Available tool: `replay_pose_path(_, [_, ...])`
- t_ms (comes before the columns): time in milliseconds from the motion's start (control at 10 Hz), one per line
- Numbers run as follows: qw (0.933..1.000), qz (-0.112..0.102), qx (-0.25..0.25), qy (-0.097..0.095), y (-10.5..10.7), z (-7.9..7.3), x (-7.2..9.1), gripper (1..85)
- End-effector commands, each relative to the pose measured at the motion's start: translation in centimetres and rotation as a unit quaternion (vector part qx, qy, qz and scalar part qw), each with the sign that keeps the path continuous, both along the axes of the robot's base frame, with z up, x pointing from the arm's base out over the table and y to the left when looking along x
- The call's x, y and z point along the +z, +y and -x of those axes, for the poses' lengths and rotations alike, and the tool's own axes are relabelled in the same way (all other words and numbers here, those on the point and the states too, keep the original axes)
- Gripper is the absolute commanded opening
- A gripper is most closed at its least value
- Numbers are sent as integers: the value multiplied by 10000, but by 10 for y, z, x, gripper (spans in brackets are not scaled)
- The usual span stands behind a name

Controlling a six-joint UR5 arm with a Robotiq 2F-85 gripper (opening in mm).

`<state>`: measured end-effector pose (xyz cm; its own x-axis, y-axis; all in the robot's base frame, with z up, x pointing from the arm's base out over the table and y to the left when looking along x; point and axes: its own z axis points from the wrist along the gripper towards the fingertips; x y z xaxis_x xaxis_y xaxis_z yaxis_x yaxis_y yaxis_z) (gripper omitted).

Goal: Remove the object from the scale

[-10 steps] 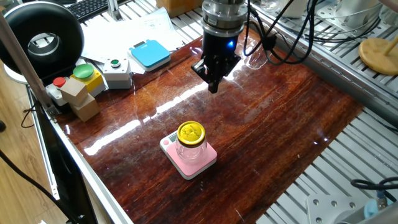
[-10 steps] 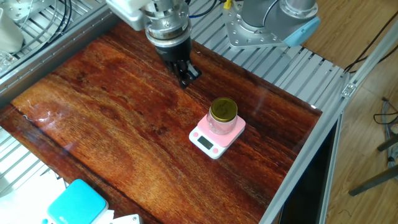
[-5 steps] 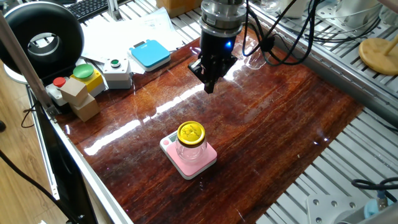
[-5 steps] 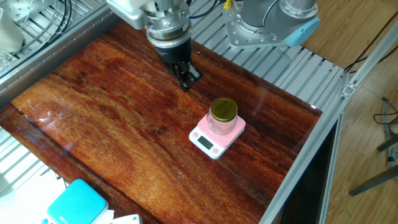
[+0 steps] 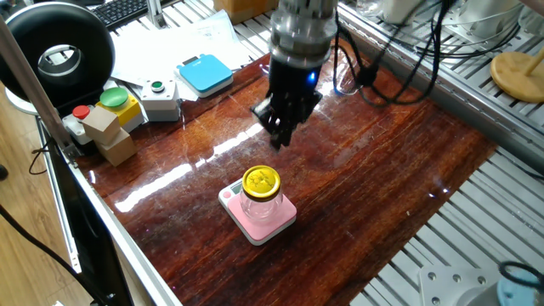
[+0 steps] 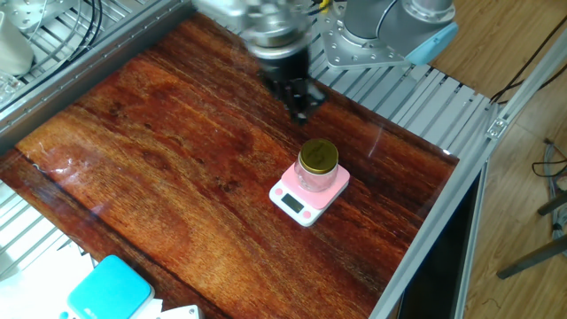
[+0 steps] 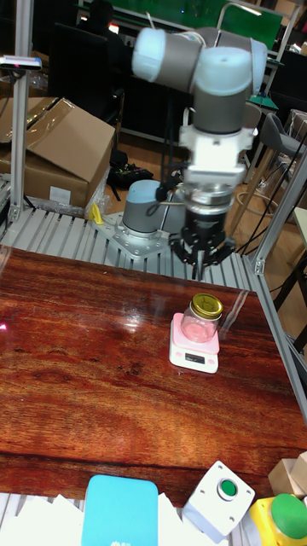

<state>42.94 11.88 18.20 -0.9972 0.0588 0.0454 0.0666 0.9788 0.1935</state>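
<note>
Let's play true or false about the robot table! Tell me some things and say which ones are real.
1. The jar stands on the pink scale. True.
2. The jar's lid is red. False: it is shiny yellow-gold.
3. The hand is gripping the jar. False: it hangs in the air apart from the jar, holding nothing.
4. A blue scale lies off the wooden table, near the papers. True.
5. The jar has tipped over. False: it is upright.

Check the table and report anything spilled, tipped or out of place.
Nothing stands out. The glass jar stands upright, gold lid on, centred on the pink scale, which lies flat on the wooden table. No spill shows. The gripper hangs above the table, clear of the jar.
</note>
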Motion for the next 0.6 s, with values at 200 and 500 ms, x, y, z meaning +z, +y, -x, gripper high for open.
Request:
replay_pose_path(200, [9955, 420, 768, -350, 20, 18, -34, 610])
replay_pose_path(500, [9908, 487, 1204, -380, 22, 20, -46, 807])
